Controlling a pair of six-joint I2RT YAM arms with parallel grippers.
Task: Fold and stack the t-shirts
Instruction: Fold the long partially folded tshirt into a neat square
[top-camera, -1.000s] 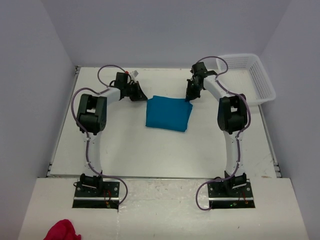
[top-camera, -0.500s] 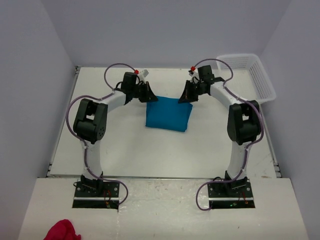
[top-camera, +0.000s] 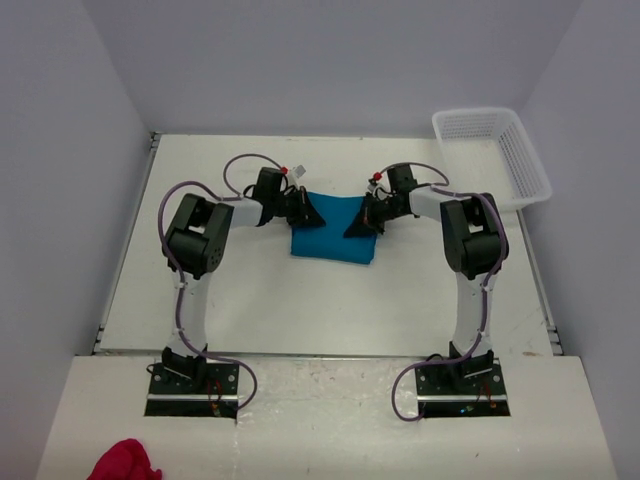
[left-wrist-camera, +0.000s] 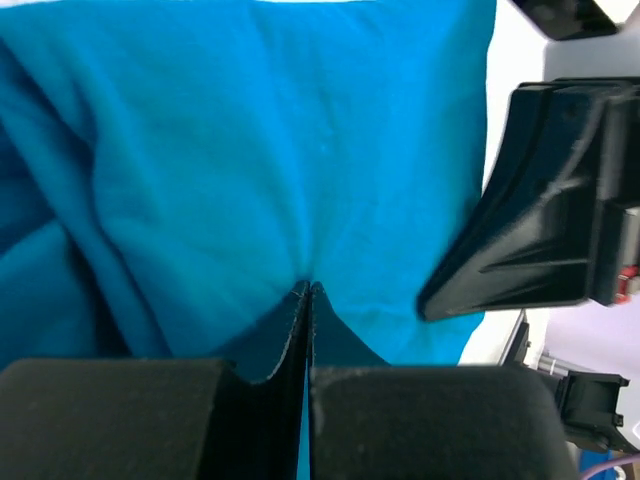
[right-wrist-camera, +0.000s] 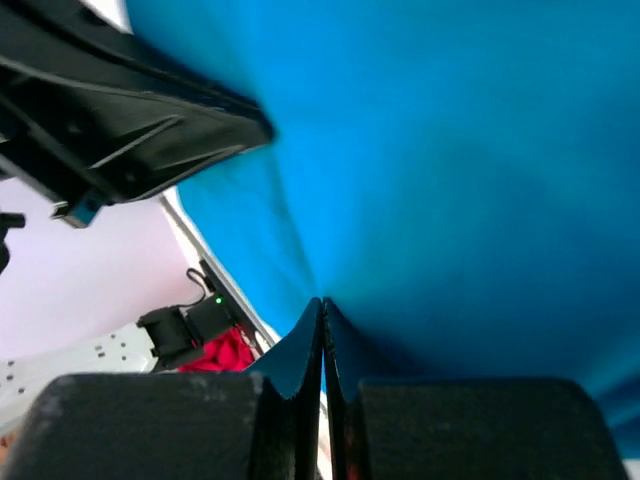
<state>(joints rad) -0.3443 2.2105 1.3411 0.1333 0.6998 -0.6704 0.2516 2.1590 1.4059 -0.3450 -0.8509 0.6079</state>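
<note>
Bright, even, soft light casts faint shadows; close wrist views show the t-shirt (left-wrist-camera: 250, 150) slightly soft.

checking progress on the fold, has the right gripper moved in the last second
Yes. The right gripper has moved toward the arm bases and leftward, away from the white basket, onto the t-shirt.

1 white basket (top-camera: 525, 160) sits at the far right corner of the table (top-camera: 300, 300). 1 red cloth (top-camera: 124, 462) lies at the front left.
</note>
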